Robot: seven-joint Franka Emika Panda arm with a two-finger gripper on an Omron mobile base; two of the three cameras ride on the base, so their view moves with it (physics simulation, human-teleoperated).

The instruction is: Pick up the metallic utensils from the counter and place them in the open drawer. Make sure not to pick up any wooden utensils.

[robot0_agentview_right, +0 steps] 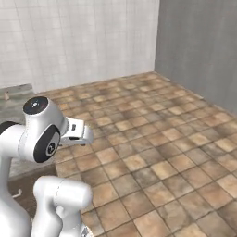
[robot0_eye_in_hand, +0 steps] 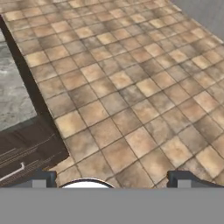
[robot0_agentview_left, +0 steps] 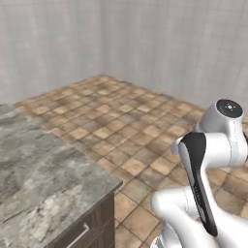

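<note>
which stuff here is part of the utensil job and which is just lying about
Part of the job:
- counter, grey veined stone top
- drawer, dark brown front with a slim silver handle
- gripper, jaws wide open, holding nothing, above the floor

Just there:
- tiled floor
- white tiled wall
- small pale object far back, too small to identify

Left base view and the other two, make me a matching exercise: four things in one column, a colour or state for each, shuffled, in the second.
Things:
1. counter
2. floor
3. drawer
4. tool

Descriptions:
A. open, holding nothing
B. dark brown front with a slim silver handle
C. grey-beige veined stone
D. orange-brown tiles

Pairs: 1-C, 2-D, 3-B, 4-A
</note>
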